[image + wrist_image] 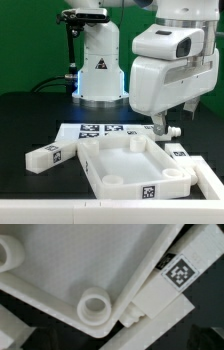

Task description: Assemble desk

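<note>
The white desk top point(100, 170) lies tray-side up in the front middle, with round corner sockets point(112, 180). One white leg block point(44, 155) lies at the exterior view's left. Another leg point(178, 152) lies along the top's rim at the exterior view's right. A further leg point(208, 176) lies beyond it. My gripper point(166, 128) hangs just above the leg by the rim, fingers apart and holding nothing. The wrist view shows the top point(80, 258), a corner socket point(94, 306) and the tagged leg point(172, 280) against its rim. My fingertips do not show clearly there.
The marker board point(100, 130) lies flat behind the desk top. The white column-shaped robot base point(100, 65) stands at the back middle. The table surface is black.
</note>
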You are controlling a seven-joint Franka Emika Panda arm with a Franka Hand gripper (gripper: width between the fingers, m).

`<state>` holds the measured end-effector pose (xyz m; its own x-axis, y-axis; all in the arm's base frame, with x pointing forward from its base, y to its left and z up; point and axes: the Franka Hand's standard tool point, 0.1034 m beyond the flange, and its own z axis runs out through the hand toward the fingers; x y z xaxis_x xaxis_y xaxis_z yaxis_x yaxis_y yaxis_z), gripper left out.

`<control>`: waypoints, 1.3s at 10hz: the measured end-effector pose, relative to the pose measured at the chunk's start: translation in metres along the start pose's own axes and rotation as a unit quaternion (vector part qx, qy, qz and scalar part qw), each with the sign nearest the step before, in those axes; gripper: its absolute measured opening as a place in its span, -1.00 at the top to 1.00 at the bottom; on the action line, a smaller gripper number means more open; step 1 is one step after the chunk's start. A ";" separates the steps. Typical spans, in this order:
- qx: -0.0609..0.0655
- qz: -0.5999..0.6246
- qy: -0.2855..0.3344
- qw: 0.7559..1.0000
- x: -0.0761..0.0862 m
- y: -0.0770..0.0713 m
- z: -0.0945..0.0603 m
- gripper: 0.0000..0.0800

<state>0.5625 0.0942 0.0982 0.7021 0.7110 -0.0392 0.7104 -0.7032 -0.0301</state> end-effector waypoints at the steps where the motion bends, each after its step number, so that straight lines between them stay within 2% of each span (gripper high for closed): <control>1: 0.000 0.000 0.000 1.000 0.000 0.000 0.000 -0.62; 4: 0.002 0.000 -0.001 1.000 -0.001 -0.002 0.001 -0.62; 5: -0.001 0.036 0.001 0.999 -0.003 -0.016 0.003 -0.62; 7: -0.002 0.107 -0.001 0.994 -0.017 -0.070 0.010 -0.62; 8: -0.002 0.111 -0.002 0.994 -0.020 -0.081 0.016 -0.62; 9: -0.002 0.108 -0.003 0.994 -0.021 -0.088 0.020 -0.62; 10: -0.003 0.108 -0.002 0.994 -0.021 -0.084 0.018 -0.62; 12: -0.001 0.125 0.000 0.992 -0.023 -0.085 0.021 -0.62; 13: 0.001 0.171 0.006 0.985 -0.033 -0.093 0.031 -0.62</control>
<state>0.4717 0.1358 0.0715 0.9009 0.4327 -0.0355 0.4322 -0.9015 -0.0193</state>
